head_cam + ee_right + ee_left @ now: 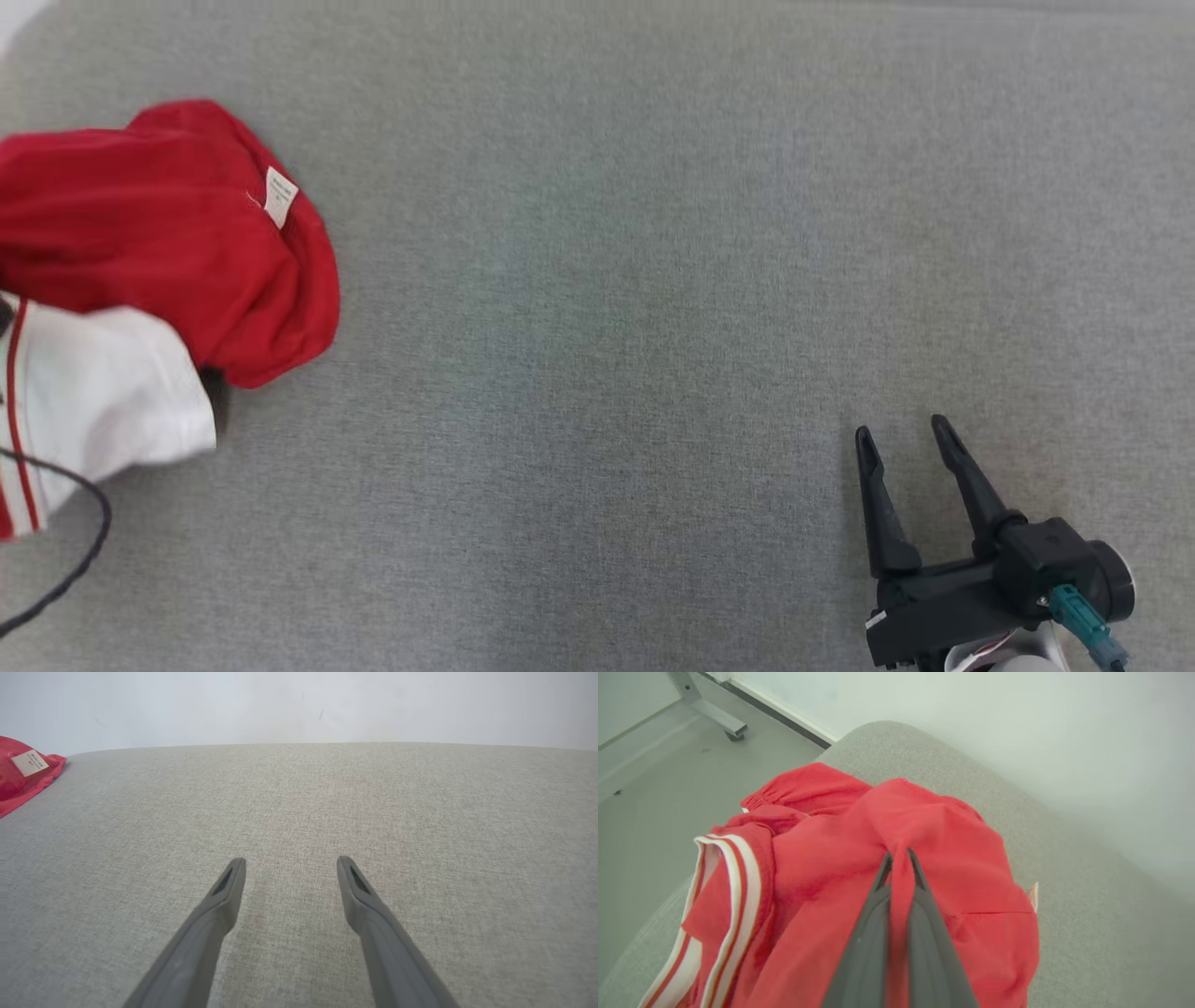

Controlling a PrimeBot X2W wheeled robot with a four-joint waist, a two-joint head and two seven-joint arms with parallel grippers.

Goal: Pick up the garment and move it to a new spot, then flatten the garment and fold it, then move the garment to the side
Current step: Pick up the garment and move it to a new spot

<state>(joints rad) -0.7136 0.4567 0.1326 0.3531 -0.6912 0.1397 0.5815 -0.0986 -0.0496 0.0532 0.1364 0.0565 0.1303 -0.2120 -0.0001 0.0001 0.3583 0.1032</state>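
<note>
The garment [177, 243] is a crumpled red piece with white-and-red striped trim and a small white label, lying at the far left of the grey fabric surface. In the left wrist view my left gripper [899, 856] is shut on a pinched ridge of the red garment [943, 849], cloth squeezed between its two dark fingers. A white panel forms the garment's lower left edge in the head view. My right gripper [901, 434] stands open at the lower right, far from the cloth, nothing between its fingers [231, 877]. A corner of the garment [23, 774] shows at the right wrist view's left edge.
The grey fabric surface [607, 327] stretches wide between garment and right gripper. A black cable [79, 551] loops at the lower left. Beyond the surface's rounded left end, the left wrist view shows grey floor [658, 774], a metal frame leg [714, 716] and a white wall.
</note>
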